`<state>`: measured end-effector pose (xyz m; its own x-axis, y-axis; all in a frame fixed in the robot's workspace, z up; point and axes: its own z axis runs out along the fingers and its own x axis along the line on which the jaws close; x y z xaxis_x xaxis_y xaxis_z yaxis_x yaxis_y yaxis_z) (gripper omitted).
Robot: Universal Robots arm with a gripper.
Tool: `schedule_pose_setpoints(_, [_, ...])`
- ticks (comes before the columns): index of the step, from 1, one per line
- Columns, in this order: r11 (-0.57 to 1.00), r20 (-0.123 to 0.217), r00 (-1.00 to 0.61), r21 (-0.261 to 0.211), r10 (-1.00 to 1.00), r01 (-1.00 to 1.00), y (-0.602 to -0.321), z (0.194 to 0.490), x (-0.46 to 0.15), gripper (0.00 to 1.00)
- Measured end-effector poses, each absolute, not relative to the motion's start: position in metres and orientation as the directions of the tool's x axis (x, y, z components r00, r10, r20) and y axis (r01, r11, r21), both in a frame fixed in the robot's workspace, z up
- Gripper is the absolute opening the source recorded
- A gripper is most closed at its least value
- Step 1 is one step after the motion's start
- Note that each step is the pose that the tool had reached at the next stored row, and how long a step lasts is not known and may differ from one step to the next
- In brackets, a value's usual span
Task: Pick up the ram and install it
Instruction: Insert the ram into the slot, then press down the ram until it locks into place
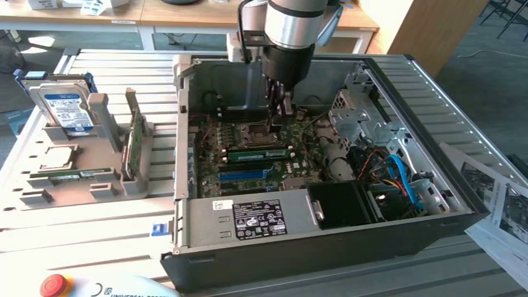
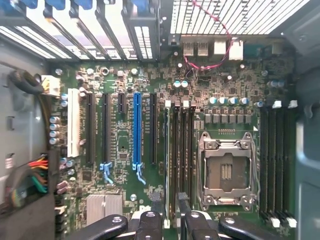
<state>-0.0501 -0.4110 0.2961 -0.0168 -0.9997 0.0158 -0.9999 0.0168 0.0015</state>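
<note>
Ram stick (image 1: 257, 153), a long, narrow green circuit board with small black chips, is standing on its long edge in a slot of the dark green motherboard (image 1: 290, 141), just beside the silver processor socket (image 1: 251, 132) and near the long blue plastic slot (image 1: 243, 175). A second, similar green stick (image 1: 70, 176) is standing on its long edge in the grey plastic parts tray (image 1: 123, 185) outside the open black-and-grey computer case (image 1: 330, 253), on the exterior view's left.

The robot arm's black gripper (image 1: 282, 108) is hanging inside the case above the motherboard, near the socket and apart from the seated stick. In the wrist view the gripper (image 2: 171, 222) is showing its two black fingers (image 2: 150, 220) spread apart, with nothing clamped between them; they are straddling the ends of the black memory slots beside the socket (image 2: 227, 170).

From that angle the seated stick is hard to pick out among the dark slots. In the exterior view the arm's body is covering the rear of the board. A broader green card (image 1: 132, 145) is standing on edge in the tray, near a silver hard drive with a blue label (image 1: 68, 108).
</note>
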Motion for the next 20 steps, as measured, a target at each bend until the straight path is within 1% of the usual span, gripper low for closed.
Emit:
schedule_pose_setpoints(14, [0.017,0.043,-0.017,0.002,-0.999,-1.0,-0.411,0.333,-0.05,0.25])
schedule_pose_setpoints(20, [0.017,0.045,-0.017,0.002,-0.999,-1.0,-0.411,0.335,-0.05,0.25])
